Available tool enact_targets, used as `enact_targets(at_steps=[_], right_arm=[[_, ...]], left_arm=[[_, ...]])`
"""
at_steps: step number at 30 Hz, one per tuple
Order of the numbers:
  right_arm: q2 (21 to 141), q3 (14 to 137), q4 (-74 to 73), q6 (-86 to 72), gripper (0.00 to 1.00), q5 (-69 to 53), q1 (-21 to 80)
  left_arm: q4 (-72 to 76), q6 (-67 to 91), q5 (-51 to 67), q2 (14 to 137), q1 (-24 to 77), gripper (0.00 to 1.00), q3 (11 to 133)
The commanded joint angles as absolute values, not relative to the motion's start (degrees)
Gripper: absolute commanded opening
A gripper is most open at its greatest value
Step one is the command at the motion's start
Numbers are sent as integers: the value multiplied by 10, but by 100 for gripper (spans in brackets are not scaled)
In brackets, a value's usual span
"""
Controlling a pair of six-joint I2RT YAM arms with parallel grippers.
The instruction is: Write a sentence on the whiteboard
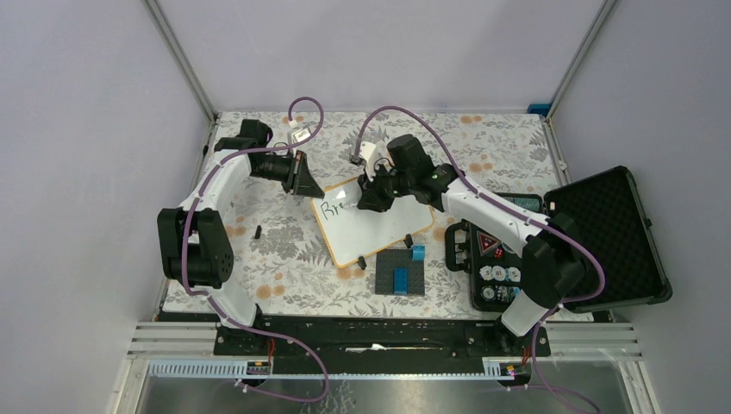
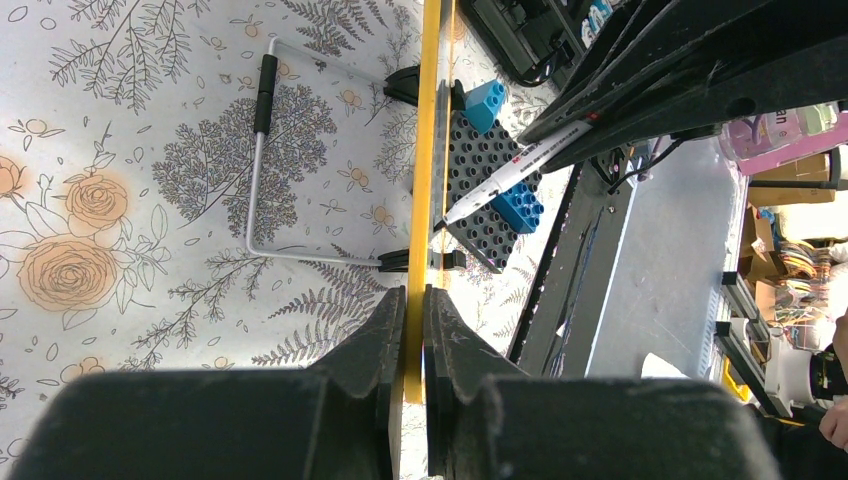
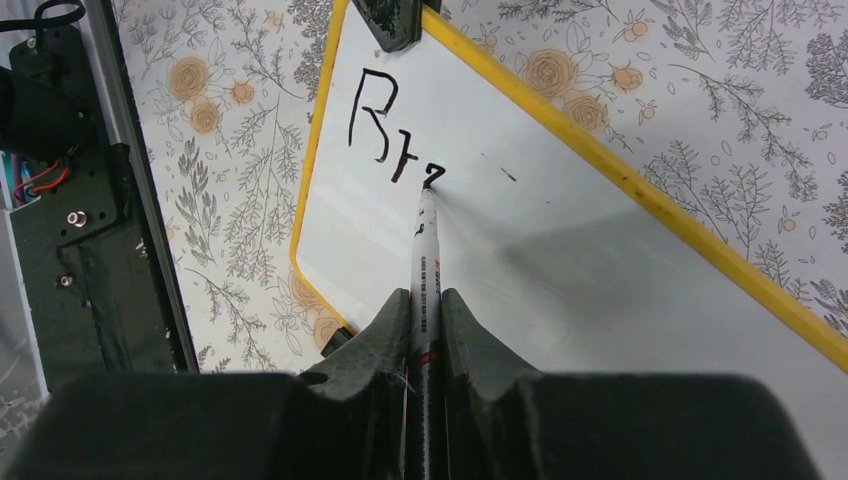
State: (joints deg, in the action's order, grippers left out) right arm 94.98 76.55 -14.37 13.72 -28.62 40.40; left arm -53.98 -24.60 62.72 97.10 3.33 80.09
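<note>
The left gripper [image 2: 413, 312] was pinched tight on the far-left corner of the whiteboard [image 1: 379, 233]. That board lay askew near the middle of a floral tablecloth [image 1: 276, 250]. Only the start of the sentence [image 3: 385, 130], "Br" and 1 fresh stroke, stood by that corner. The right gripper [image 3: 425, 300] was clamped around a marker [image 3: 424, 240], its tip touching the board just after those letters. Near the board's front edge sat a dark grey brick plate [image 1: 390, 285] carrying 2 blue bricks [image 1: 418, 253]. Further right lay an open black case [image 1: 603, 228].
</note>
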Motion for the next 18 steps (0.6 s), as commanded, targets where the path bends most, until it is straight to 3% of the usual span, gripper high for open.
enact_targets(at_steps=[1, 18], right_arm=[[936, 753, -140, 154, 0, -276, 410], [906, 776, -155, 157, 0, -272, 410]], left_arm=[[-541, -253, 631, 954, 44, 0, 793], [-541, -251, 630, 954, 44, 0, 795]])
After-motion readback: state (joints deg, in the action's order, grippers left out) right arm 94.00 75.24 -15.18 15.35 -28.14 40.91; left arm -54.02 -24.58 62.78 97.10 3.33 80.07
